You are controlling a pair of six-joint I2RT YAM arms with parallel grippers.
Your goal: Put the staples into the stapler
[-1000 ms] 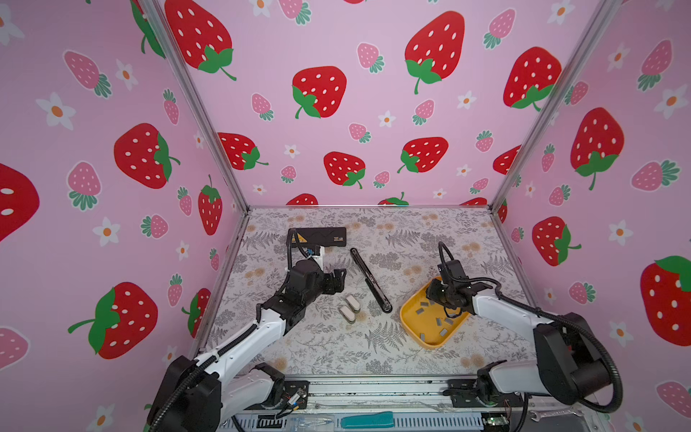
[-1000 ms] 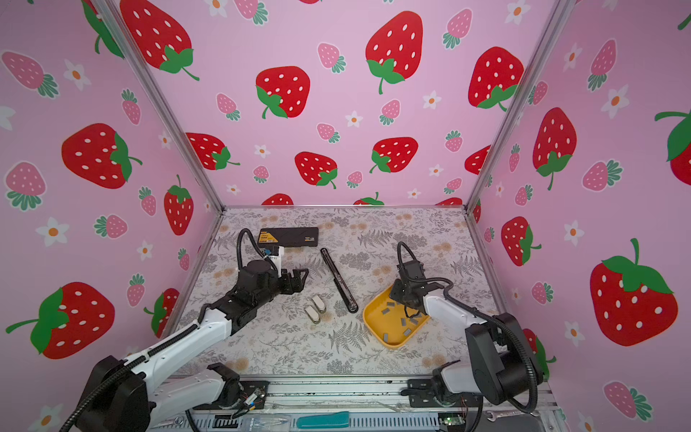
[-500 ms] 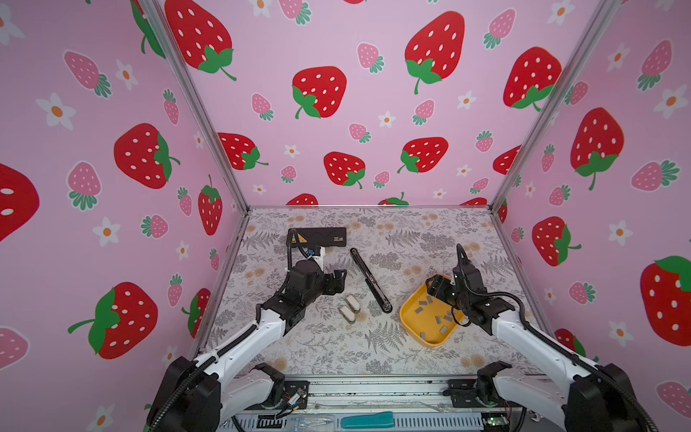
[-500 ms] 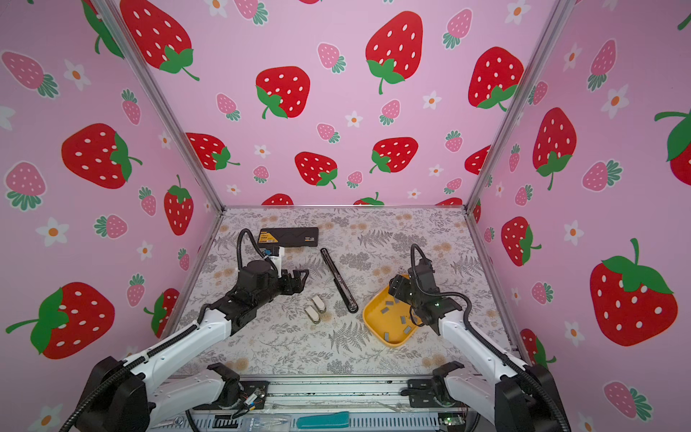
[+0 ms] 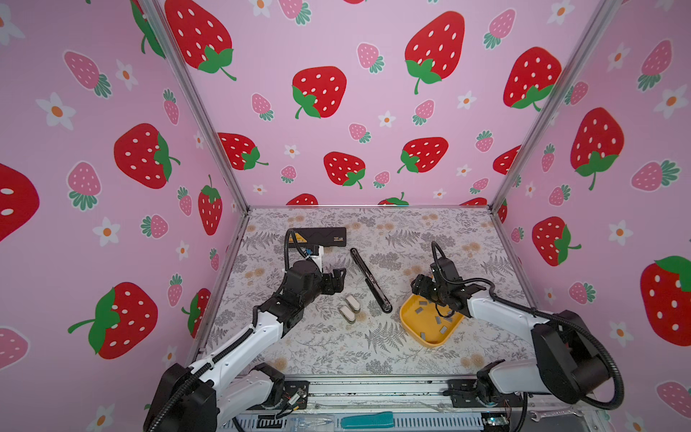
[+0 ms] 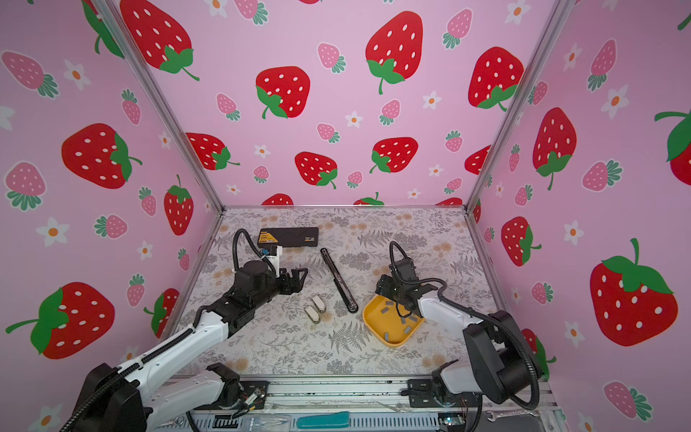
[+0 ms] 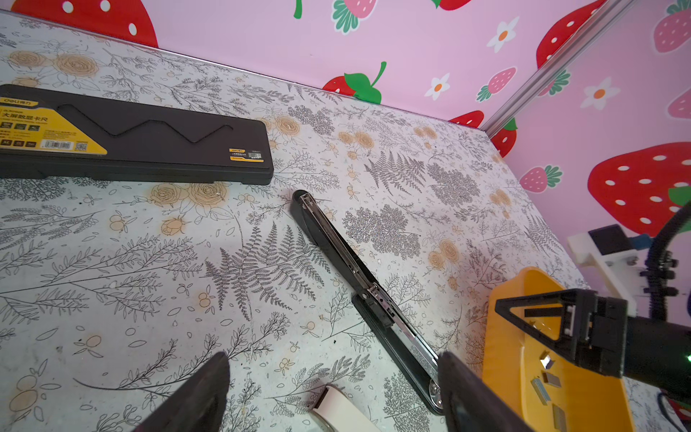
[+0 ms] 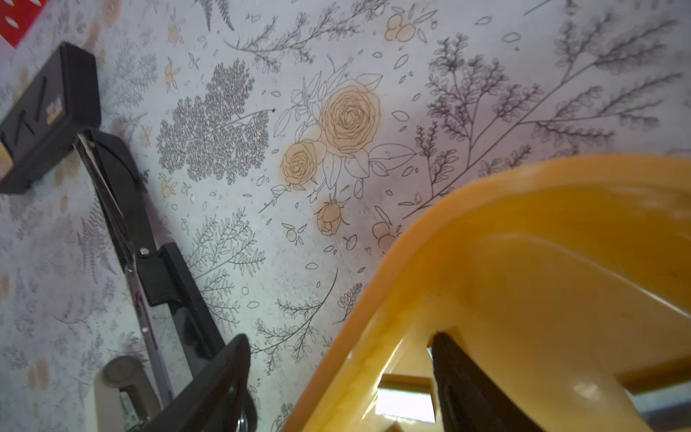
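Note:
Several short grey staples (image 5: 443, 329) (image 6: 407, 330) lie loose in a yellow tray (image 5: 430, 342) on the right. A long black stapler (image 5: 370, 280) (image 7: 359, 284) lies opened flat at mid-table, its metal rail facing up. My right gripper (image 5: 420, 286) (image 8: 336, 377) is open and straddles the tray's far left rim (image 8: 411, 243): one finger is outside, and the other is inside beside a staple strip (image 8: 405, 400). My left gripper (image 5: 336, 280) (image 7: 332, 392) hangs open and empty left of the stapler, above two small white staplers (image 5: 349, 308).
A flat black case (image 5: 321, 236) with a yellow label lies at the back left, behind the left wrist. The pink side walls and the back wall close in the floral table. The front rail runs along the near edge.
The right gripper has shifted from just inside the tray's far part to its far left rim and has opened wider. The left arm has not moved.

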